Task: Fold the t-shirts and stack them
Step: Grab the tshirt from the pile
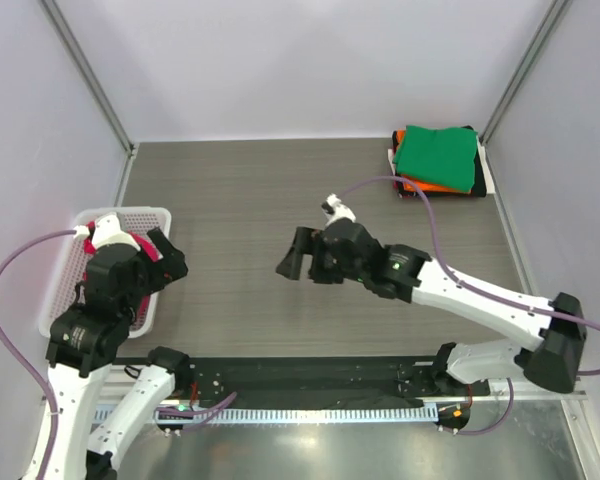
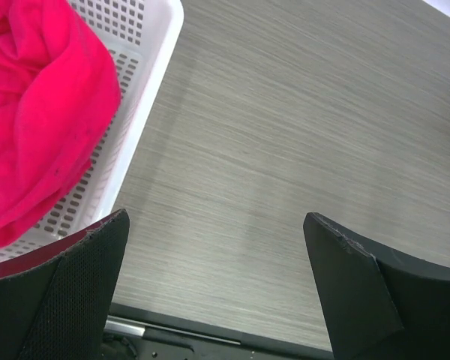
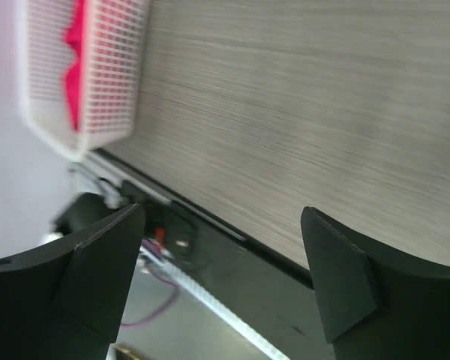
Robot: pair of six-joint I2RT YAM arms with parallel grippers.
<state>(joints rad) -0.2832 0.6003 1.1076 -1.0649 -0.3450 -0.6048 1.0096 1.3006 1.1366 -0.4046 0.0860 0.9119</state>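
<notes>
A crumpled bright pink-red t-shirt (image 2: 37, 112) lies in the white mesh basket (image 2: 161, 67) at the left side of the table; I also see this t-shirt (image 3: 75, 67) through the mesh in the right wrist view. My left gripper (image 2: 217, 217) hangs open and empty over the bare table just right of the basket rim. My right gripper (image 3: 223, 210) is open and empty too, held above the table's middle (image 1: 302, 258) and pointing left. Folded t-shirts sit stacked at the far right corner, a green one (image 1: 437, 155) on top and an orange one (image 1: 420, 187) showing under it.
The basket (image 1: 120, 213) stands against the left wall. The black mounting rail (image 1: 310, 385) with both arm bases runs along the near edge. Grey walls close in the left, back and right sides of the wood-grain table (image 1: 280, 190).
</notes>
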